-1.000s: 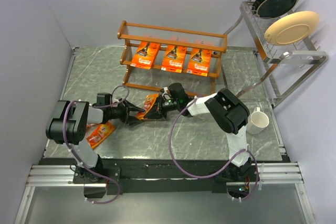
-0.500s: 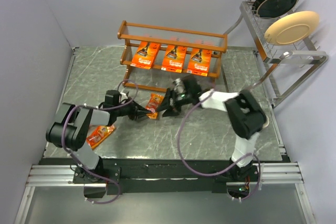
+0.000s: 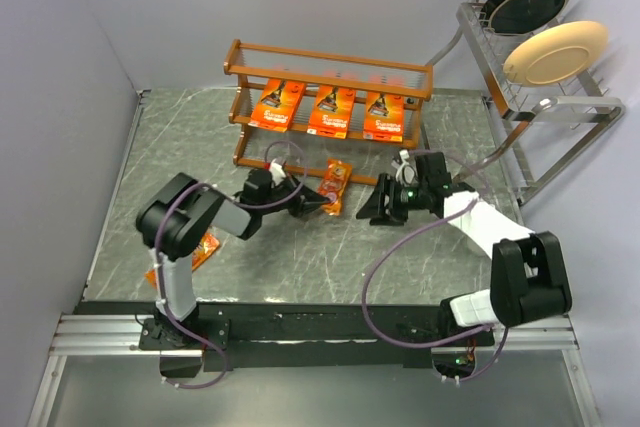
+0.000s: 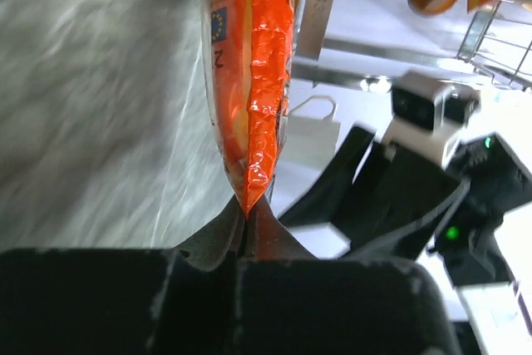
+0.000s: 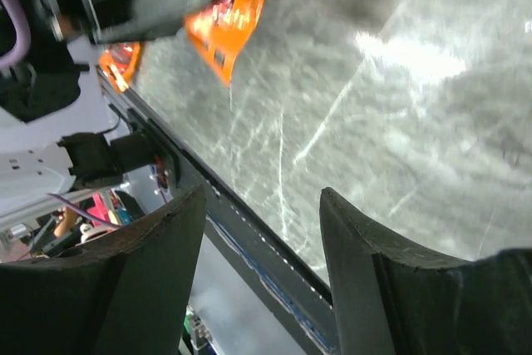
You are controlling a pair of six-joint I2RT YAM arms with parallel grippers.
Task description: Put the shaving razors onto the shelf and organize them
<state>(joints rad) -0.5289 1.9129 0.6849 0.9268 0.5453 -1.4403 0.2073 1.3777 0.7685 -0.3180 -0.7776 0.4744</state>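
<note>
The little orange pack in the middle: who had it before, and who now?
The right gripper let go and pulled away right, open. The left gripper closed on the small pack and carried it toward the shelf. Of the three big packs on the shelf, the right one shifted slightly and the other two stayed put.

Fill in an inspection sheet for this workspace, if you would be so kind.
Surface: grey marbled table top, intact.
Job's things: orange-brown wooden tiered shelf holds three large orange razor cards; small orange blister pack gripped by its edge; second small orange pack on table beneath left arm.
Clutter: silver metal plate rack with black plate and cream plate.
Grippers: left gripper shut on blister pack; right gripper open, empty.
Cables: purple cables loop from both arms.
Surroundings: plain grey walls.
</note>
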